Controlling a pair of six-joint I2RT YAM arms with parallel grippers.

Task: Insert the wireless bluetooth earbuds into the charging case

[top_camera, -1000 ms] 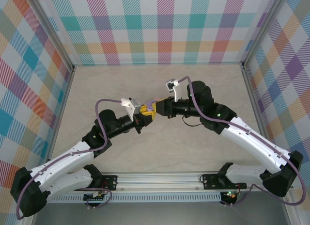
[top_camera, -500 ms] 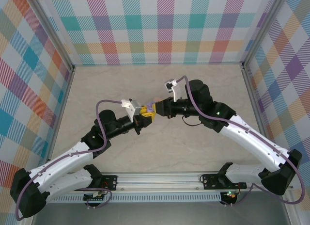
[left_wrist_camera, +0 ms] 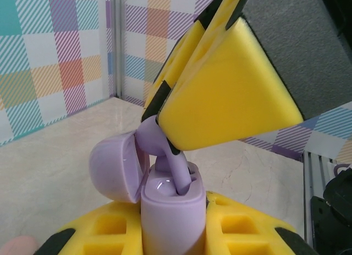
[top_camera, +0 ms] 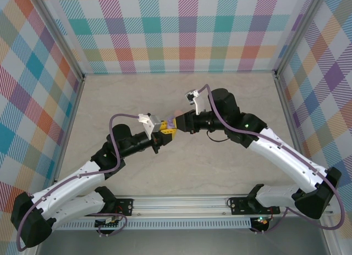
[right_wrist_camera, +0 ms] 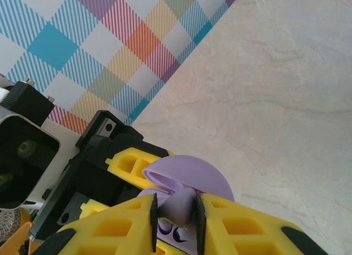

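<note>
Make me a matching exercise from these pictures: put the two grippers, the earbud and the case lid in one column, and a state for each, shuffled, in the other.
Column one
1. left gripper
2. right gripper
3. case lid
4. purple earbud

Column two
A. hinged open, tipped to one side
B. stem partly down in the case's slot
C. clamped on the body of the purple charging case
D. pinching the earbud between its pads

Pairs: 1-C, 2-D, 3-A, 4-B
</note>
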